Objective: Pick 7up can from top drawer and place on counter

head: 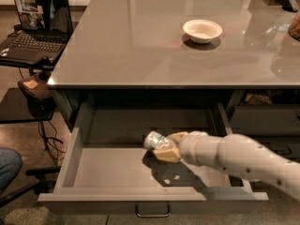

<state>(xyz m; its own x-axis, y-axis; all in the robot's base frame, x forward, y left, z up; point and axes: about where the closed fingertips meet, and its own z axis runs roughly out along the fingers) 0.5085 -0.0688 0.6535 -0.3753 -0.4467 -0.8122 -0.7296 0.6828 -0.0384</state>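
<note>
The top drawer (pixel 93 172) is pulled open below the counter (pixel 140 41); its loop handle (pixel 152 212) shows at the front. The 7up can (pixel 152 140), silvery and lying on its side, is held inside the drawer a little above the floor, with a shadow under it. My gripper (pixel 165 149) comes in from the right on a white arm (pixel 234 156). It is shut on the 7up can, with tan fingers (pixel 168 153) around its right part.
A white bowl (pixel 202 30) stands on the counter at the back right. A laptop (pixel 35 20) sits on a small dark table at the left. A chair base (pixel 42 175) and someone's knee (pixel 7 168) are at the lower left. Darker drawers (pixel 262 121) are at the right.
</note>
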